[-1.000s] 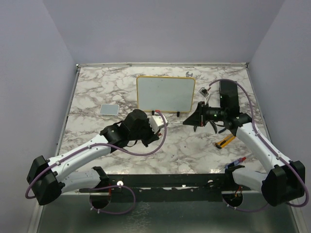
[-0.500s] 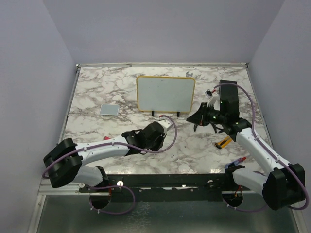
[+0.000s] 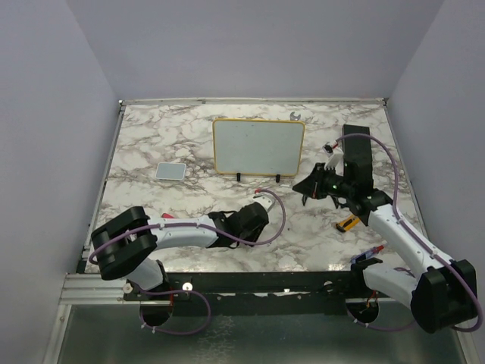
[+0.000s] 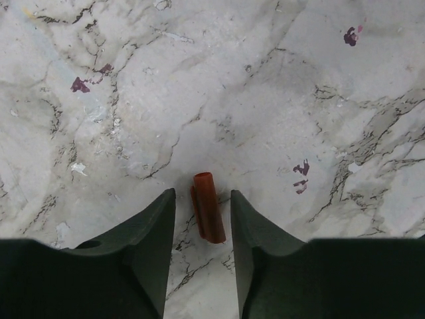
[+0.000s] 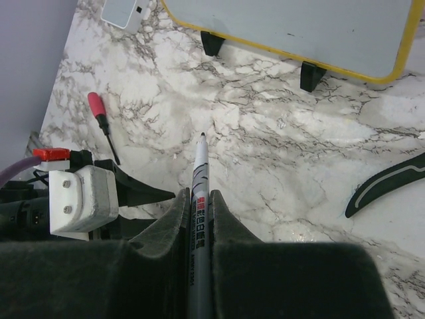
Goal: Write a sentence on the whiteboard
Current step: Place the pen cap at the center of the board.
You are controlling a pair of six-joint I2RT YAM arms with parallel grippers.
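Right gripper pinched on the bare-tipped marker; left gripper spread, its fingers either side of the red cap, which lies loose on the table and touches neither. The step in hand is, by this showing, letting go of the cap with the left gripper. To write well after that, you keep the pinch firm so the barrel does not slip back under pressure, turn the wrist until the tip faces the board squarely, and press lightly: the board stands on two small feet and would likely slide or rock under a hard push. You may wish to lift the left arm off the cap and brace the frame. The board stands at the far middle of the table, its face showing no sentence yet; the right gripper hangs near its near right corner, apart from it, with the board ahead and to the left of the tip.
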